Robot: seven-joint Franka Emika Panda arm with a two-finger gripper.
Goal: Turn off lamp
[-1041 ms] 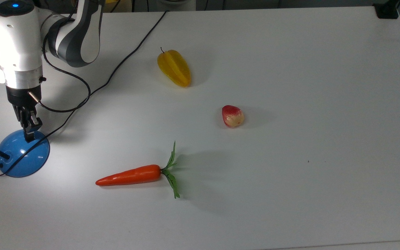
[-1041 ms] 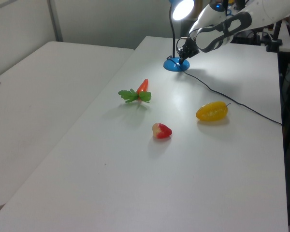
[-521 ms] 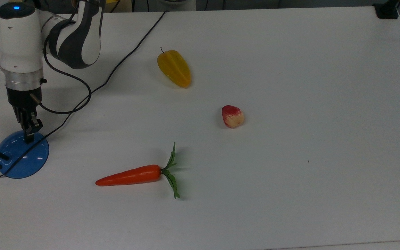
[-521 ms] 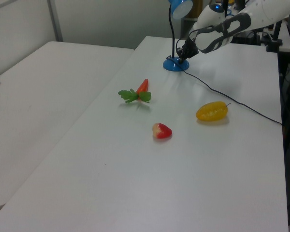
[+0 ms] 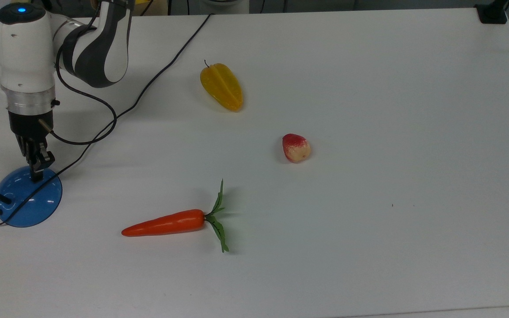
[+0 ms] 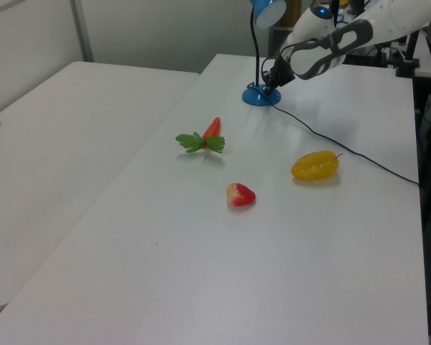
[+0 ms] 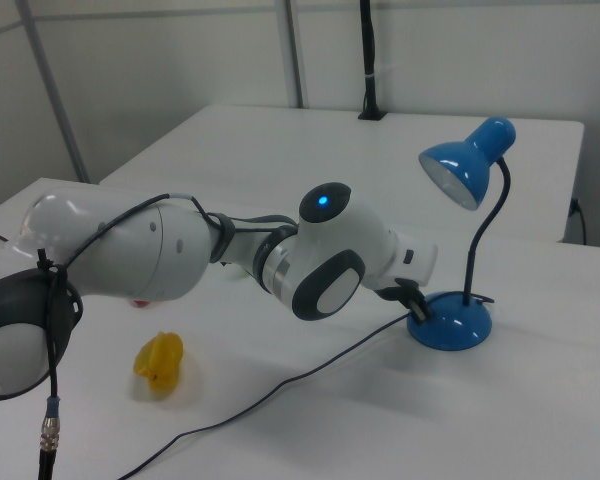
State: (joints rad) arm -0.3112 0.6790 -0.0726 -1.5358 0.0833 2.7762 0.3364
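Since a second ago, the lamp is seen unlit; its blue base is touched by the clenched, empty gripper at a slant.

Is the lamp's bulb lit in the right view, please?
No, the lamp has a dull shade that casts no glow on the table.

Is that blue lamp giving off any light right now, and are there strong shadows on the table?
Top view: the carrot and other fruit cast only faint, soft shadows on the table. Left view: the lamp has a dull blue shade, no glow. Right view: its bulb opening looks pale, unlit.
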